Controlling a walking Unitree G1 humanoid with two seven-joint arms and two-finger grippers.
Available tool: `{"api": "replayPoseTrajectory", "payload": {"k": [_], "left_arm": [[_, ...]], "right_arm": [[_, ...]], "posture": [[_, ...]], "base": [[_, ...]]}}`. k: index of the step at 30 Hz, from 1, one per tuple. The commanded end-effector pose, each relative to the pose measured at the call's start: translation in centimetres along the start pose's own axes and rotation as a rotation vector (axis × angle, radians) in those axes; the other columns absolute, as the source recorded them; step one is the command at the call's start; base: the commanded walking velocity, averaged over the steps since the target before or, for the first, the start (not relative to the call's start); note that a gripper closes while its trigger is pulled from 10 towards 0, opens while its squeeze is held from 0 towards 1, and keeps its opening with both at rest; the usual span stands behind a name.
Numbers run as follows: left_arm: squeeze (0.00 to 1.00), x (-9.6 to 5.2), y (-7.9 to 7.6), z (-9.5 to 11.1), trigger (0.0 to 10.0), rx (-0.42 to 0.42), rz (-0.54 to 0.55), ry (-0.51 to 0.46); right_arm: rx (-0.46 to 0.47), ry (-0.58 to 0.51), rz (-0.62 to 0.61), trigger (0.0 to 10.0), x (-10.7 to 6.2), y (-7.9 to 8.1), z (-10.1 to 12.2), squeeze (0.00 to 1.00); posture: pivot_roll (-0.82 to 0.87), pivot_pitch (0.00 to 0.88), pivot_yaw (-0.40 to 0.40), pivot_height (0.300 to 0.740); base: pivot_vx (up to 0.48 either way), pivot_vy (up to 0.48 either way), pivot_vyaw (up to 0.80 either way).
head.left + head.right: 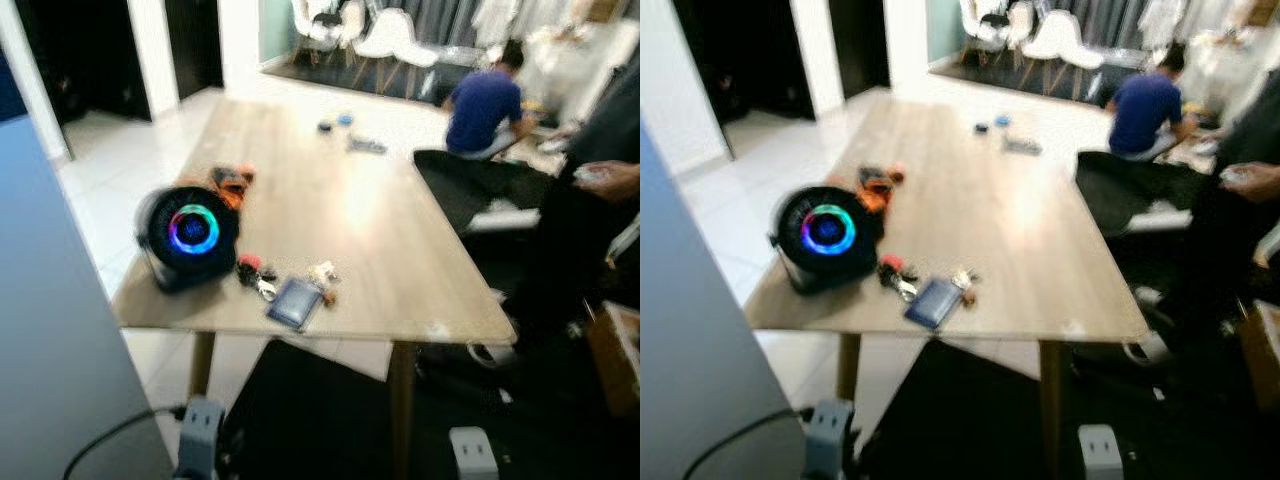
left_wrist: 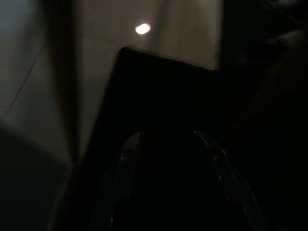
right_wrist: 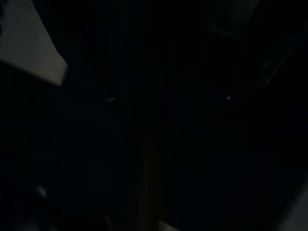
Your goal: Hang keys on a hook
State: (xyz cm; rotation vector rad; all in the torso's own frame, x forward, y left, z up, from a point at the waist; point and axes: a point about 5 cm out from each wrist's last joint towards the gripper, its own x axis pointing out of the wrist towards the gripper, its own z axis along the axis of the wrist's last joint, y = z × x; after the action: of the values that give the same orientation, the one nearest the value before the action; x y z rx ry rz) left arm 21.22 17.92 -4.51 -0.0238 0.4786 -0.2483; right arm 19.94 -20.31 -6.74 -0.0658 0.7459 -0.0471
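On the desk (image 1: 380,230), close to its near edge and left of its middle: a small dark and red cluster with a glint of metal, most likely the keys (image 1: 255,272), though too blurred to be sure. Just beside a round black speaker with a glowing ring (image 1: 190,232) on one side and a dark blue flat case (image 1: 295,303) on the other. Touching either or not: cannot tell. A second small pale trinket (image 1: 322,271) just beyond the case.

Low and well apart from all this, the left pincer (image 2: 167,137), pointing down over something dark with pale floor (image 2: 183,33) beyond. Fingers (image 2: 130,151) partly open, nothing between them. Right pincer lost in darkness in its wrist view; wide or narrow, cannot tell.

The relation that matters: keys forward, higher and only a little to the right of the left pincer, so probably nearer the left arm (image 1: 200,425) than the right. Long axis of the cluster seemingly slanted, from far-left to near-right, along the speaker's foot; hard to trust through the blur. Black mat on the floor under the desk, not in the way of the reach, but little room against the speaker.

At the far right, a seated person in blue (image 1: 485,105) and another person's hand (image 1: 610,180), both well away from the keys.
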Motion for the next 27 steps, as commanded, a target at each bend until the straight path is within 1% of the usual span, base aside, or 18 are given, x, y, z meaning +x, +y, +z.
{"api": "replayPoseTrajectory", "payload": {"k": [1, 2, 5, 19, 27], "left_arm": [[0.00, 0.33, -0.30, 0.44, 10.0, 0.002, -0.012, -0.015], [0.00, 0.33, -0.30, 0.44, 10.0, 0.002, -0.012, -0.015], [0.00, 0.21, -0.09, 0.43, 10.0, -0.011, 0.005, -0.026], [0.00, -0.33, 0.48, 0.05, 10.0, -0.004, 0.010, -0.018], [0.00, -0.54, 0.38, -0.25, 10.0, 0.021, -0.014, -0.005]], "right_arm": [[-0.015, 0.024, -0.017, 10.0, -0.25, -0.87, -0.59, 0.00], [-0.015, 0.024, -0.017, 10.0, -0.25, -0.87, -0.59, 0.00], [-0.017, 0.024, -0.016, 10.0, -0.23, -0.89, -0.56, 0.00], [-0.018, 0.023, -0.011, 10.0, -0.13, -0.70, -0.35, 0.00], [-0.019, 0.036, -0.011, 10.0, -0.27, -0.67, -0.78, 0.00]], "posture": [[0.09, 0.029, -0.072, 0.740], [0.09, 0.029, -0.072, 0.740], [0.09, 0.029, -0.074, 0.740], [0.09, 0.036, -0.075, 0.740], [0.09, 0.039, -0.072, 0.740]], "base": [[0.349, 0.000, 0.00], [0.349, 0.000, 0.00], [0.000, 0.000, 0.00], [0.000, 0.000, 0.00], [0.000, 0.000, 0.00]]}}
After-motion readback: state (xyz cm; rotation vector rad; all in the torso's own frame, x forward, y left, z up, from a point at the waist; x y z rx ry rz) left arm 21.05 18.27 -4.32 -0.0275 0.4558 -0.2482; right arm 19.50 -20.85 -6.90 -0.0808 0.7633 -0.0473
